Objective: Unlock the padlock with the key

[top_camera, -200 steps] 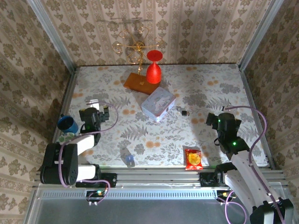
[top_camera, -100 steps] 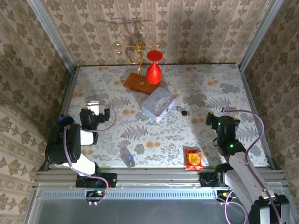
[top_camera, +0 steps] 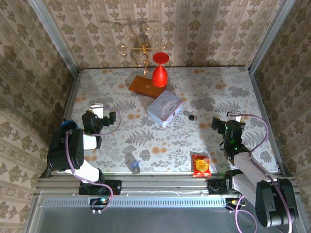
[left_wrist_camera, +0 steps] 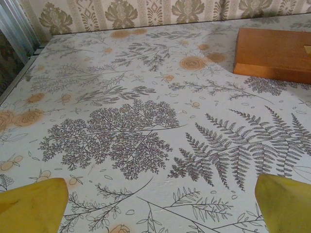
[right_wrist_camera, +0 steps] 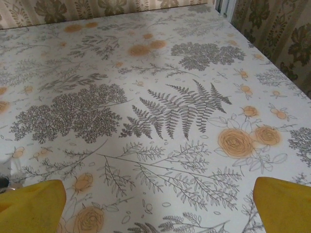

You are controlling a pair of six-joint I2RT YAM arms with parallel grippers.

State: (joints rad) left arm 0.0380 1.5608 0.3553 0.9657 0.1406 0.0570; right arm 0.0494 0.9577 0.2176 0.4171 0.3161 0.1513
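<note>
Yellow finger pads [left_wrist_camera: 34,206] stood wide apart at the bottom of each wrist view, with only the flowered table [top_camera: 218,92] between them. Over the last second both arms had shifted slightly. The left gripper [top_camera: 98,112] and the right gripper [top_camera: 223,121], both spread and empty, had drawn in a little. The padlock [top_camera: 191,117] had not stirred and lay just beside the right corner of the patterned tin box [top_camera: 164,108], well apart from either gripper. To my eye, no work on the lock was under way. It showed too small to tell its long axis or which way its shackle pointed.
</note>
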